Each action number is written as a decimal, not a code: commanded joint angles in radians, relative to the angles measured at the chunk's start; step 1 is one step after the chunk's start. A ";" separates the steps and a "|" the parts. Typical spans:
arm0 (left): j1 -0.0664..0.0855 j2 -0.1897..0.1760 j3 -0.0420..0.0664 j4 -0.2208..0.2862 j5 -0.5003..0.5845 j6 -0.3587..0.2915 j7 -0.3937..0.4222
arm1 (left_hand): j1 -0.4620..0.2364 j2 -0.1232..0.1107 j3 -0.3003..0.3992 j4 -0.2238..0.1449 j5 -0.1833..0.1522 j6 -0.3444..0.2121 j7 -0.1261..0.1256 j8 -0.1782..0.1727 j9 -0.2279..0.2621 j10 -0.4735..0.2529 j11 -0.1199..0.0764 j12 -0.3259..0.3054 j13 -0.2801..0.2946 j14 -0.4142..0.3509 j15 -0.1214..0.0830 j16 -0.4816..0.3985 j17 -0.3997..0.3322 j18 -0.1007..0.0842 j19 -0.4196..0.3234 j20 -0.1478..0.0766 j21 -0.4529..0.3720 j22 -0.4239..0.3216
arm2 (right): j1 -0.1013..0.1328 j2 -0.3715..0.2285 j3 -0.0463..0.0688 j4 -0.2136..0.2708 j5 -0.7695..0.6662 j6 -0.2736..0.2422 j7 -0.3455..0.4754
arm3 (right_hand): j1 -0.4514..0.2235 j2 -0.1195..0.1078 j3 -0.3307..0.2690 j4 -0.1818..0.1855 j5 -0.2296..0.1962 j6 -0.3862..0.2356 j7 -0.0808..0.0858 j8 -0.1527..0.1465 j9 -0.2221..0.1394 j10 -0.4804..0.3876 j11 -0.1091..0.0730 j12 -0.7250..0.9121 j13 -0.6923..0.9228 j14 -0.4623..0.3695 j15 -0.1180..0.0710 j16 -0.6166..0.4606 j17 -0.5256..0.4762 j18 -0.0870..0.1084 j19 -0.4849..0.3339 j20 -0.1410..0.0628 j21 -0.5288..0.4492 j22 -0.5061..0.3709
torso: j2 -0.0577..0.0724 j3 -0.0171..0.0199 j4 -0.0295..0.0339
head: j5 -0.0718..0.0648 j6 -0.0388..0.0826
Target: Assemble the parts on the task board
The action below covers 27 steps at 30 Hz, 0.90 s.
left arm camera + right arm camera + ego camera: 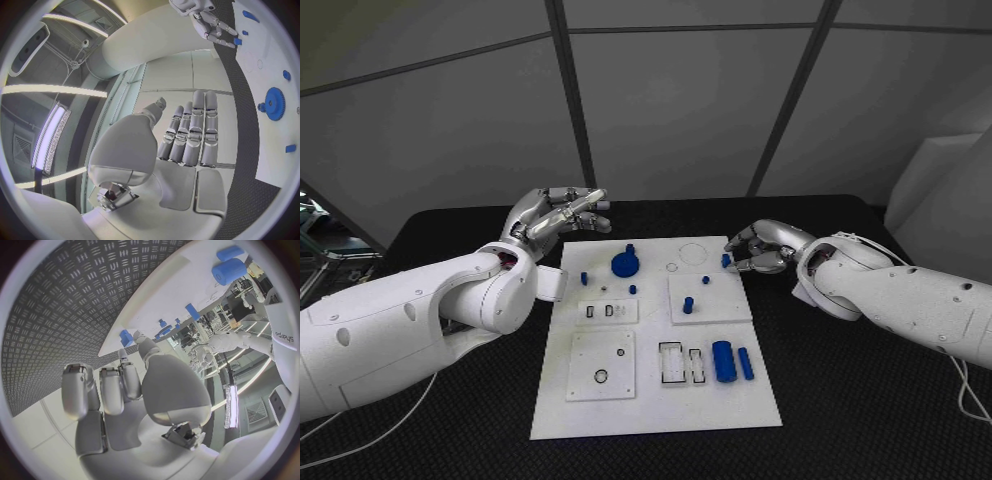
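Observation:
The white task board (661,400) lies in the middle of the black table. My right hand (764,247) is at the board's far right edge, fingers curled, holding nothing, just beside a small blue peg (727,260). My left hand (560,220) hovers over the far left corner with its fingers (194,125) slightly bent and close together, holding nothing. A blue gear (626,265), (274,104) sits on the far part of the board. A thick blue cylinder (723,360), (229,270) and a thin blue bar (746,364) lie near the right edge.
Several small blue pegs stand on the board, such as one peg (584,278) by the left edge and another peg (688,305) near the middle. A black circle is marked on a square plate. Grey wall panels stand behind the table.

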 commanded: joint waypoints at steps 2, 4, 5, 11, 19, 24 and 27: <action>0.001 0.002 0.001 0.000 0.003 0.015 -0.001 | 0.005 0.004 -0.002 -0.006 0.004 -0.004 0.004 -0.004 0.000 -0.005 -0.001 -0.003 -0.001 -0.005 0.003 -0.003 0.001 -0.013 -0.005 -0.001 -0.002 -0.002 | 0.001 0.005 0.001 -0.003 -0.008 -0.024 0.005 | 0.003 0.012 0.002 0.002 -0.004 0.006 0.001 0.003 0.001 0.010 -0.001 0.005 0.056 0.075 0.004 0.005 0.135 -0.007 0.009 -0.001 0.001 0.080 | 0.000 0.0003 -0.0002 | -0.001 -0.001; 0.000 0.002 0.001 -0.001 0.003 0.016 -0.002 | 0.005 0.004 -0.002 -0.006 0.004 -0.004 0.004 -0.004 0.000 -0.005 -0.001 -0.003 -0.001 -0.005 0.003 -0.003 0.001 -0.013 -0.005 -0.001 -0.002 -0.002 | 0.001 0.007 0.001 -0.005 -0.008 -0.023 0.004 | 0.004 0.014 0.003 0.002 -0.005 0.006 0.002 0.004 0.001 0.010 0.000 0.005 0.057 0.075 0.004 0.005 0.135 -0.007 0.009 -0.001 0.002 0.080 | 0.000 0.0006 -0.0004 | 0.000 -0.001; 0.000 0.002 0.001 -0.001 0.003 0.017 -0.002 | 0.005 0.004 -0.002 -0.006 0.004 -0.004 0.004 -0.004 0.000 -0.005 -0.001 -0.003 -0.001 -0.005 0.003 -0.003 0.001 -0.013 -0.005 -0.001 -0.002 -0.002 | 0.001 0.009 0.001 -0.006 -0.007 -0.022 0.003 | 0.004 0.016 0.004 0.003 -0.005 0.007 0.002 0.005 0.001 0.011 0.000 0.006 0.057 0.076 0.004 0.006 0.136 -0.007 0.009 -0.001 0.002 0.081 | -0.001 0.0007 -0.0004 | 0.000 -0.001; 0.000 0.003 0.001 -0.001 0.003 0.020 -0.005 | 0.006 0.004 -0.002 -0.007 0.004 -0.004 0.004 -0.004 0.000 -0.005 -0.001 -0.003 -0.001 -0.005 0.003 -0.004 0.001 -0.013 -0.005 -0.001 -0.002 -0.002 | 0.001 0.017 0.001 -0.015 -0.007 -0.008 -0.004 | 0.013 0.031 0.014 0.000 -0.014 0.022 0.002 0.015 0.002 0.016 0.000 0.012 0.064 0.077 0.004 0.008 0.139 -0.008 0.015 0.000 0.005 0.089 | -0.001 0.0000 0.0007 | -0.001 -0.003; 0.000 0.002 0.001 0.000 0.003 0.022 -0.007 | 0.006 0.004 -0.002 -0.007 0.004 -0.004 0.004 -0.004 0.000 -0.005 -0.001 -0.003 -0.001 -0.005 0.003 -0.004 0.001 -0.013 -0.005 -0.001 -0.002 -0.002 | 0.001 0.025 0.001 -0.024 -0.010 0.000 -0.011 | 0.027 0.045 0.030 -0.010 -0.038 0.041 0.003 0.024 0.002 0.020 0.001 0.017 0.070 0.078 0.005 0.011 0.144 -0.010 0.020 0.001 0.009 0.098 | -0.001 0.0002 0.0003 | 0.003 -0.003; 0.000 0.003 0.001 0.000 0.003 0.024 -0.009 | 0.006 0.004 -0.002 -0.007 0.004 -0.004 0.005 -0.005 0.000 -0.005 -0.001 -0.002 -0.001 -0.005 0.003 -0.005 0.002 -0.013 -0.005 -0.001 -0.002 -0.002 | 0.001 0.032 0.001 -0.030 -0.015 0.003 -0.018 | 0.028 0.049 0.035 -0.012 -0.046 0.047 0.004 0.026 0.002 0.022 0.001 0.019 0.073 0.078 0.005 0.012 0.144 -0.010 0.020 0.001 0.009 0.098 | -0.001 0.0008 -0.0001 | 0.005 -0.004; 0.000 0.003 0.001 0.000 0.003 0.025 -0.010 | 0.006 0.004 -0.002 -0.007 0.004 -0.004 0.005 -0.005 0.000 -0.005 -0.001 -0.002 -0.001 -0.005 0.003 -0.005 0.002 -0.013 -0.005 -0.001 -0.002 -0.002 | 0.001 0.036 0.001 -0.034 -0.018 0.010 -0.022 | 0.029 0.049 0.036 -0.012 -0.047 0.049 0.004 0.027 0.002 0.022 0.001 0.019 0.073 0.078 0.005 0.012 0.145 -0.010 0.021 0.001 0.009 0.099 | -0.001 0.0003 0.0001 | 0.006 -0.006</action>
